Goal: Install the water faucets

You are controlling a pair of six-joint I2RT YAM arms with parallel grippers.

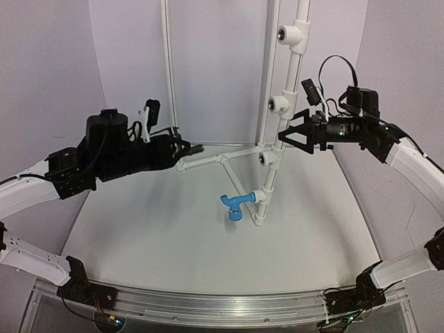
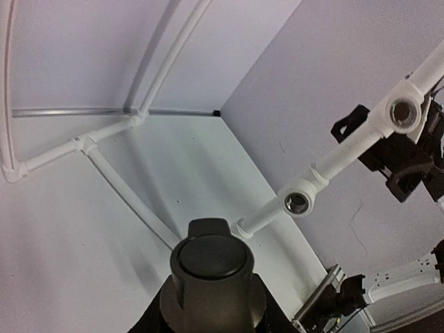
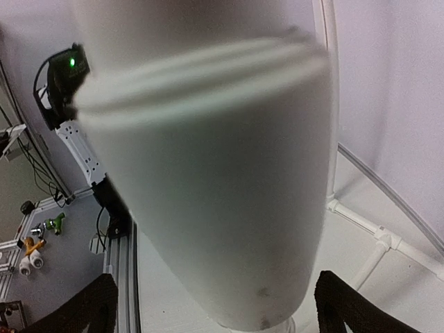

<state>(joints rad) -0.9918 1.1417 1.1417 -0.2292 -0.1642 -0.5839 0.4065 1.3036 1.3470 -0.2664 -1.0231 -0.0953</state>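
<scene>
**Now One Tap Is In and One Waits**

Low in the middle of the top view, the blue faucet [image 1: 234,203] already sits in the lowest fitting [image 1: 260,197] of the white pipe stand [image 1: 270,177]. Its spout points up and to the left.

At the left, the left gripper [image 1: 189,148] is clamped on the black faucet [image 2: 210,267]. It holds the faucet level and aimed at the stand, likely so it can go straight into an open hole.

At the right, the right gripper [image 1: 286,132] has its fingers wide apart, one on each side of the upright pipe. It is not squeezing, but it looks ready to keep the stand steady.

Higher up, three round fittings [image 1: 279,104] show open holes.

The table [image 1: 173,243] is white and smooth. The walls [image 1: 215,62] behind are pale and plain.
</scene>
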